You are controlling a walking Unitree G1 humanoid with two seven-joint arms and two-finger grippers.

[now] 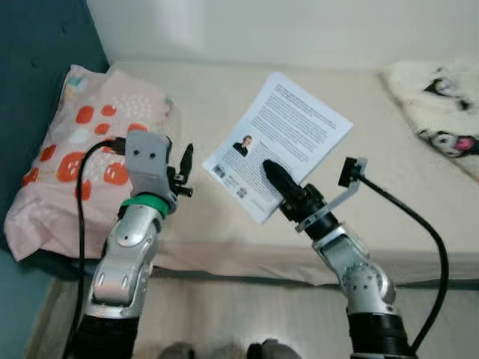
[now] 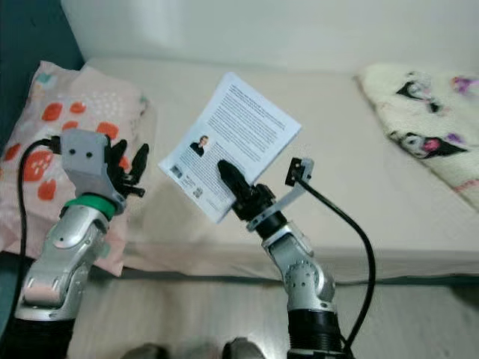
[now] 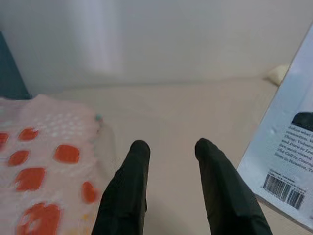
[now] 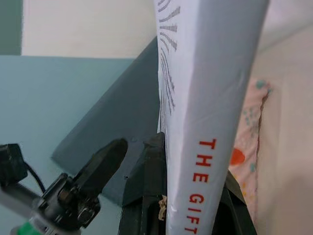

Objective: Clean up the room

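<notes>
Centre of frame: right gripper (image 1: 275, 176) clamped on a white book (image 1: 278, 142), held tilted above the beige bed (image 1: 202, 97), back cover facing the camera. Left of centre: left gripper (image 3: 171, 152), fingers apart and empty, just beside the pink pillow (image 1: 67, 157). Upper right: patterned blanket (image 1: 438, 101).

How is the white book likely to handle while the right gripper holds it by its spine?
The book, pinched across its spine by the right gripper, looks thick but probably light. Its flat cover suggests fair stiffness. The glossy surface may let it slip or swing.
</notes>
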